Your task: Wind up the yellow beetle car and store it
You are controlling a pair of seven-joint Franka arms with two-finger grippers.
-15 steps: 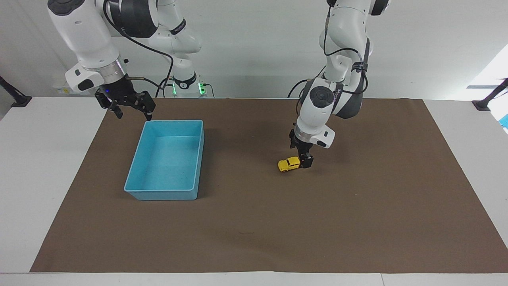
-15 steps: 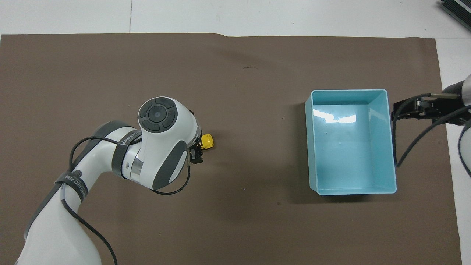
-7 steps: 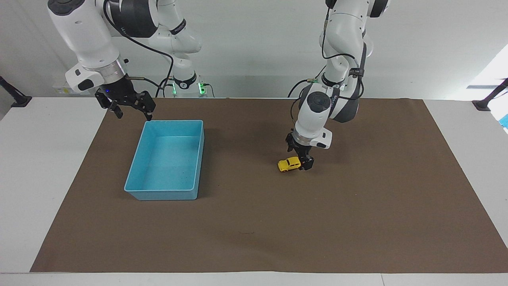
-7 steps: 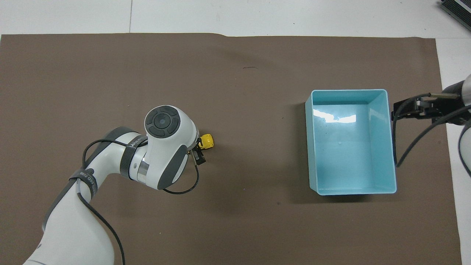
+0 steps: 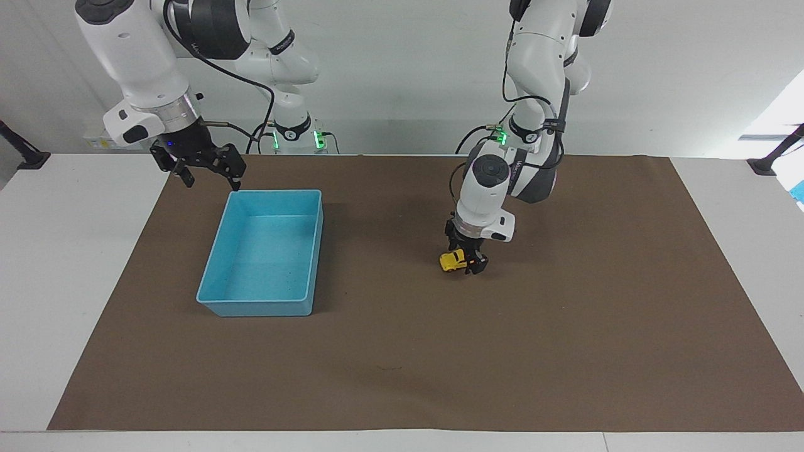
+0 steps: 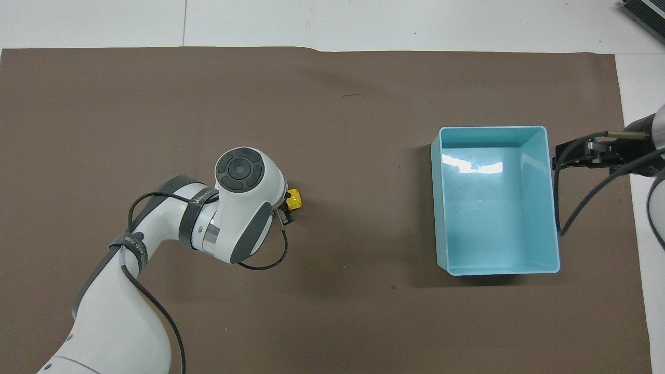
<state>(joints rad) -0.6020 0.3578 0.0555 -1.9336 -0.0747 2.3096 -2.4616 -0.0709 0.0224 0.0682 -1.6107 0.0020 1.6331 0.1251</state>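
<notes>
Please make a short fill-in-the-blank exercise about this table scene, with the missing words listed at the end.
1. The left pincer is down at the ____ beetle car.
2. The bin beside the right pincer is ____ in colour.
3. The inside of the bin is ____.
4. The car sits on the ____ mat.

Missing words: yellow; blue; empty; brown

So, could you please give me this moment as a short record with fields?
Car: yellow beetle car on the brown mat, wheels down.
Left tool: left tool down at the car, fingers around its body.
Right tool: right tool open, waiting high up by the bin, toward the end away from the robots.
Bin: blue bin empty, toward the right arm's end.
</notes>
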